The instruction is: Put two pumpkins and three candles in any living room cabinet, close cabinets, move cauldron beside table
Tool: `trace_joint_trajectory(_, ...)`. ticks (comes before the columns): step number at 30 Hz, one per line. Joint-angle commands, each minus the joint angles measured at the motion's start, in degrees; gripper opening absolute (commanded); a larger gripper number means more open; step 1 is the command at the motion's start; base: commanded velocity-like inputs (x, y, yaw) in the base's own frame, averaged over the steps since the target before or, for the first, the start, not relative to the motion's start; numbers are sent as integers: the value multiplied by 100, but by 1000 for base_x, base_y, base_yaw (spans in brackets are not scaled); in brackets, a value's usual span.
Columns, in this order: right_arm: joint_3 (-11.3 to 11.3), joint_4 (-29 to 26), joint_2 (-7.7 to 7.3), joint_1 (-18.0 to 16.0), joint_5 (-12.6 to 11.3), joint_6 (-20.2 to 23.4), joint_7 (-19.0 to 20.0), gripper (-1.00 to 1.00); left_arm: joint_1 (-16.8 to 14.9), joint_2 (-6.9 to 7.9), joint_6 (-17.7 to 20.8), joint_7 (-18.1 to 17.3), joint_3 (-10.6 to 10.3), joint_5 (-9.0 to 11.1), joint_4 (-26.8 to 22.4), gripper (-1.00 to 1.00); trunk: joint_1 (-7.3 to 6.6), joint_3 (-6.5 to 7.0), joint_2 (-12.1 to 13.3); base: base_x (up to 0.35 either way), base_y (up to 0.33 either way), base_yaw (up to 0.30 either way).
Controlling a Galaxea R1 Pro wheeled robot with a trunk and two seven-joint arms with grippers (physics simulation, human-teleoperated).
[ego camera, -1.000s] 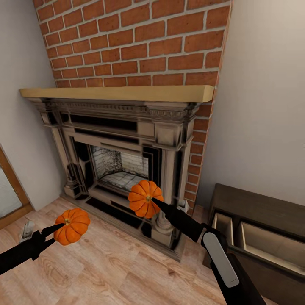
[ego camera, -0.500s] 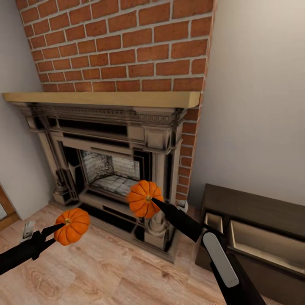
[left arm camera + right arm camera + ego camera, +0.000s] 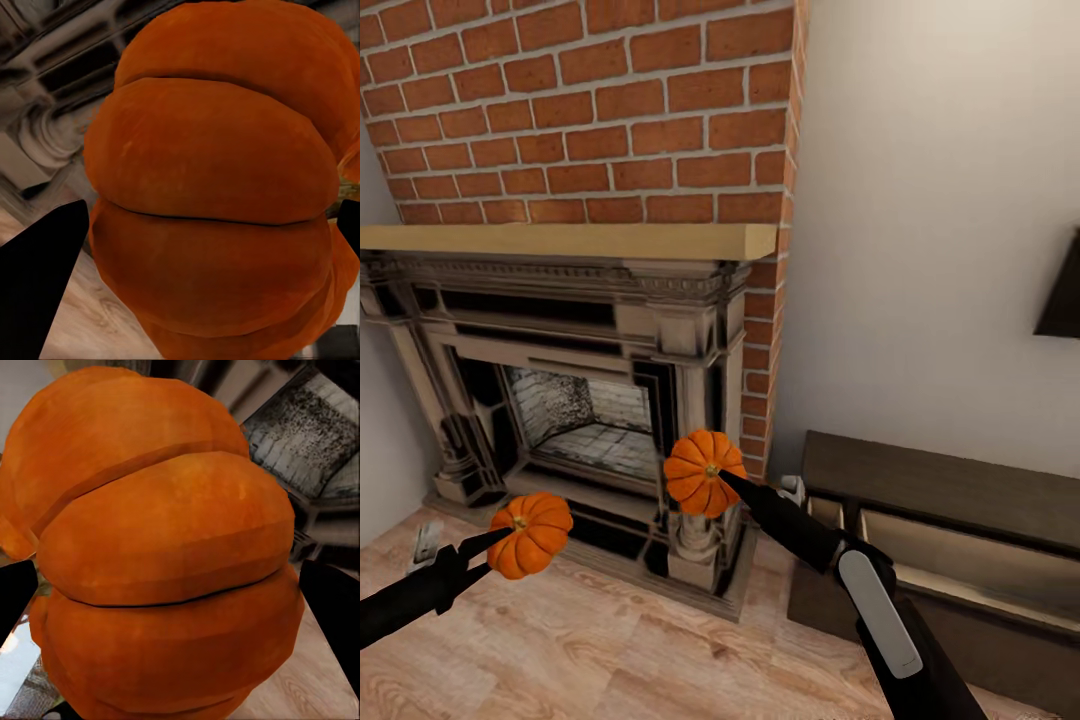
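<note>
Floor (image 3: 590, 650) is lying bare between the arms and the fireplace (image 3: 560, 400), its hearth edge just ahead. 2 pumpkins are showing: the left tool (image 3: 488, 556) is gripping 1 (image 3: 530, 534) low over the floor, the right tool (image 3: 728, 480) is gripping 1 (image 3: 703, 472) higher. 1 cabinet (image 3: 950, 540) is standing open along the right wall.
</note>
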Motion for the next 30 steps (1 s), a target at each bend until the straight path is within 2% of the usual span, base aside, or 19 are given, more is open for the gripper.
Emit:
trace_joint_trajectory(1,-6,22,1,0,-23,4,-12,-100,0,-2,3,9,-1,23,-2,-100,0,7,0,-10,-261,-206)
trace_joint_trajectory(8,-84,86,-2,0,-31,4,-12,-100,0,-5,1,9,1,24,-2,-100,0,56,0,-24,-269,-206)
trace_joint_trajectory(16,-100,148,-2,1,-32,2,-14,-100,0,-5,0,9,-4,20,-2,-100,0,111,0,-142,-242,-206)
trace_joint_trajectory(21,-129,243,-6,0,-40,-225,-20,-100,0,-5,0,9,-1,20,-2,-100,0,145,0,-162,-242,-197)
trace_joint_trajectory(30,-141,311,-6,0,-72,-314,-24,-100,0,-5,-8,11,-4,20,5,-100,0,138,0,-138,-248,-63)
